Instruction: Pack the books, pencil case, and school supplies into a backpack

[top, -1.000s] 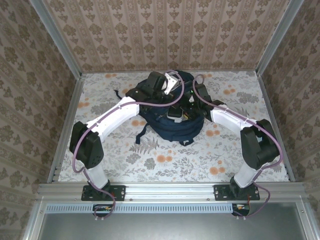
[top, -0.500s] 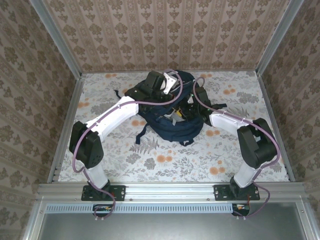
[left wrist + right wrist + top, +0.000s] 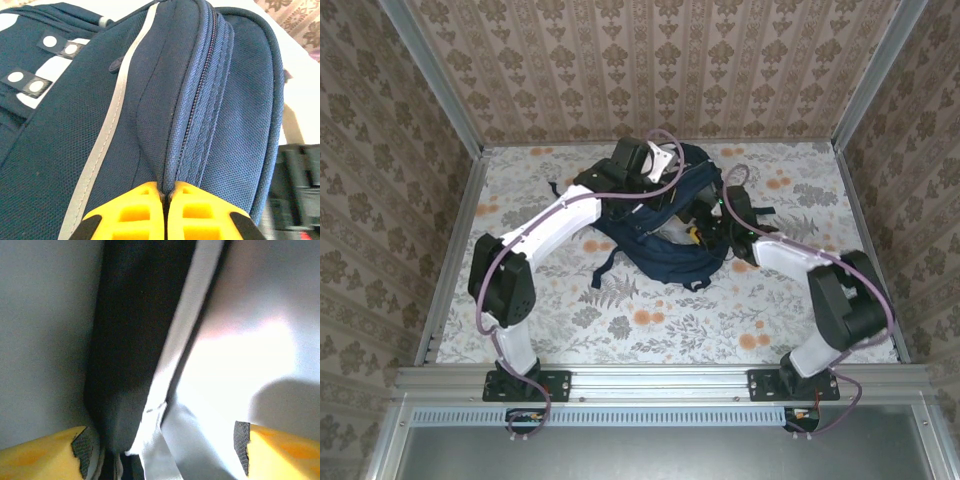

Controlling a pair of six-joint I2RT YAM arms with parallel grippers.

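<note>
While the left pincer point(image 3: 165, 194) is clenched on a fold of the backpack point(image 3: 665, 262) just beside the zipper point(image 3: 192, 115) and seems to hold this edge up, the right pincer point(image 3: 162, 449) is down in the opening. Its jaws are apart, with nothing pressed between the pads point(image 3: 82, 450). The backpack lies on the far middle of the counter point(image 3: 650, 322). Inside, the right wrist view gives pale lining point(image 3: 260, 340) and a dark flat shape point(image 3: 135, 330); whether this is a book or the case, I cannot tell. I judge the step in hand is settling things inside. To do it well, the left grip should hold the mouth high and wide. The right arm should come out straight upward with released jaws, so it does not catch the lining or drag the content out.
</note>
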